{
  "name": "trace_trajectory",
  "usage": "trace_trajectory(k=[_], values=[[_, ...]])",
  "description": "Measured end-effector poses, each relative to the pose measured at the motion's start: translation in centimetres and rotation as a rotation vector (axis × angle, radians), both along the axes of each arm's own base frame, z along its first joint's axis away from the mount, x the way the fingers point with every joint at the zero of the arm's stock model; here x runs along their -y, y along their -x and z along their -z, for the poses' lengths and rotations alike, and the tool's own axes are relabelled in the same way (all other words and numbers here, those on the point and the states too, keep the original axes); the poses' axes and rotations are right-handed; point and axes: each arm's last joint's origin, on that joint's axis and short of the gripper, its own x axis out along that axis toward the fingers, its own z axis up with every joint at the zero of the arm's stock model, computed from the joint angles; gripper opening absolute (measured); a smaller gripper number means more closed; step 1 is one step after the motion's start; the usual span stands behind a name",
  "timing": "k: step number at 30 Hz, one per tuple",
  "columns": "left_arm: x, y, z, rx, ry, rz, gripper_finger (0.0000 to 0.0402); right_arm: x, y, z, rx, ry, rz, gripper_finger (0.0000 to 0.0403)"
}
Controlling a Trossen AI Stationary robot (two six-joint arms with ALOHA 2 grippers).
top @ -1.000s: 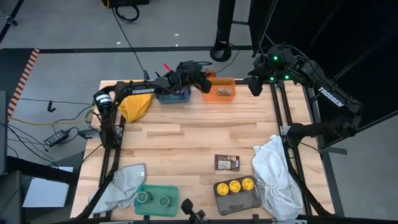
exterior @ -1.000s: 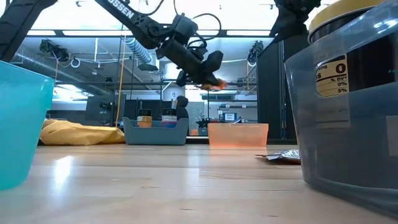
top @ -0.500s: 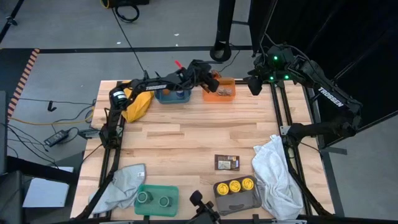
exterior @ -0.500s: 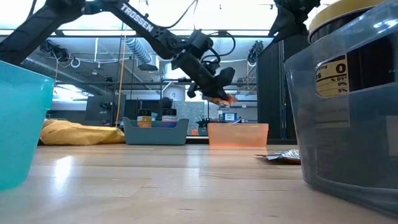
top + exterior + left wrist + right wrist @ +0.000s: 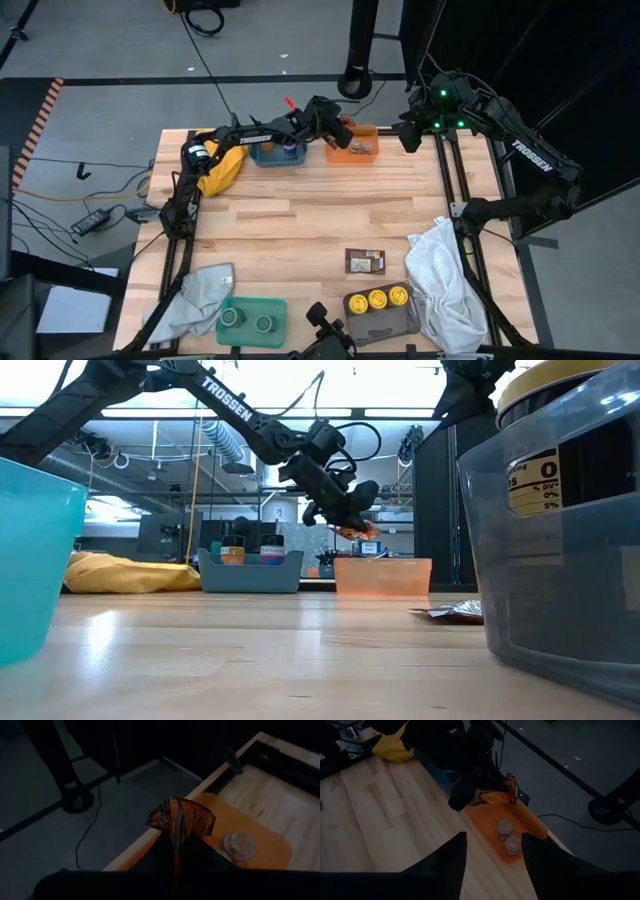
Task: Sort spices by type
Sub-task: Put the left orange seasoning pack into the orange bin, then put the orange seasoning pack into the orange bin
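My left gripper (image 5: 338,128) hangs at the far edge, just above the orange bin (image 5: 356,147), and is shut on an orange packet (image 5: 181,820). The packet also shows in the low view (image 5: 358,530) and the right wrist view (image 5: 496,796). Two clear-lidded jars (image 5: 504,827) stand in the orange bin. My right gripper (image 5: 408,135) waits raised at the far right, open, with nothing between its fingers (image 5: 451,857). A brown packet (image 5: 365,261) lies flat on the table near the front. My left gripper pinches one end of the orange packet (image 5: 176,851) between its two fingers, and the foil is creased there. The fingers slant down toward the table's far right corner. The packet sticks out beyond the fingertips, clear of the bin and over its left part.
A blue-grey bin (image 5: 278,152) with jars stands left of the orange bin, with a yellow cloth (image 5: 218,170) to its left. At the front are a green tray (image 5: 250,320) with two jars, a grey tray (image 5: 380,302) of yellow-lidded jars, a grey cloth (image 5: 195,295) and a white cloth (image 5: 445,285).
My left gripper has moved toward the table's right edge and down, from above the orange bin's left edge to just over the orange bin. It has stayed shut, carrying the orange packet along.
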Motion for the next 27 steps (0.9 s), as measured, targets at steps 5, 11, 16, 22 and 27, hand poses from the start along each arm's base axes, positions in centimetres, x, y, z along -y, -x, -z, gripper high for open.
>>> trace_trajectory(k=[5,11,16,22,27], values=[[-0.05,-0.13,-0.26,0.026,-0.015,0.001,0.0031,0.01,0.00,0.00,-0.003,0.005,-0.002,0.0198],[-0.01,-0.17,-0.29,0.030,-0.017,0.001,0.0078,0.00,0.00,0.00,-0.003,0.005,-0.003,0.0198],[-0.04,-0.22,-0.40,0.042,-0.024,0.001,0.0114,0.00,0.00,0.00,-0.003,0.005,-0.003,0.0197],[-0.05,-0.26,-0.48,0.050,-0.029,0.001,0.0133,0.00,0.00,0.00,-0.004,0.005,-0.003,0.0198],[-0.05,-0.26,-0.48,0.049,-0.028,0.001,0.0134,0.00,0.00,0.00,-0.004,0.005,-0.003,0.0196]])
